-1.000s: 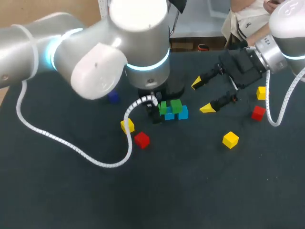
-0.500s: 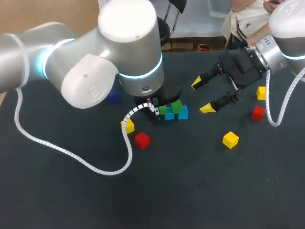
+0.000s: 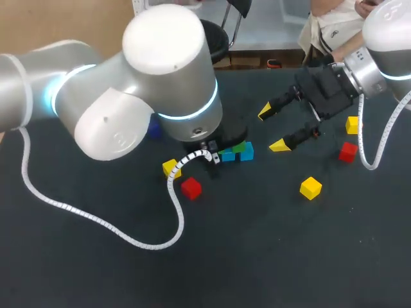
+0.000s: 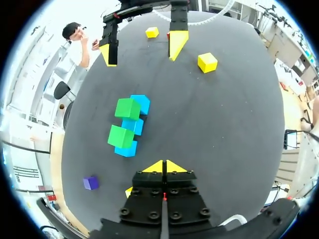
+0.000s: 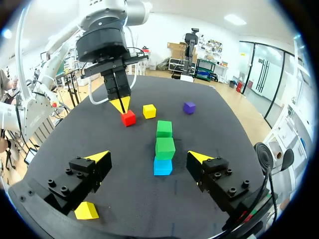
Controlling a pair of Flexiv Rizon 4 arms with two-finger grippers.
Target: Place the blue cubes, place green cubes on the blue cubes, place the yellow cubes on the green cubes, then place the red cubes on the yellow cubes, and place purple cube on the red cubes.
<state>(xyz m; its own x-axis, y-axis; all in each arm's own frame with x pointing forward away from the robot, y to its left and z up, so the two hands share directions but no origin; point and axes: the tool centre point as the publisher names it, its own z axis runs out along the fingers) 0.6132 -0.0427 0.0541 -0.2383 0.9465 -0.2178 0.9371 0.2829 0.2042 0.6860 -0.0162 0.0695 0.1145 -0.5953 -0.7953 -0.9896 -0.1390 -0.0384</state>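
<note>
- the left gripper has its yellow tips pinched together on nothing, with the cubes ahead of it
- the right gripper is spread wide and empty, upper right of centre
- two green cubes sit on the blue cubes, mid-frame in the head view
- a red cube and a yellow cube lie loose below them

A robotics lab, plainly: a matte black table carries a cluster of blue and green plastic cubes. Two bulky grey-white robot arms with glowing joint rings flank that cluster, the left arm looming right over it, the right arm off to its right. A white coiled cable trails near it, and a loose yellow cube and red cube lie around it.
</note>
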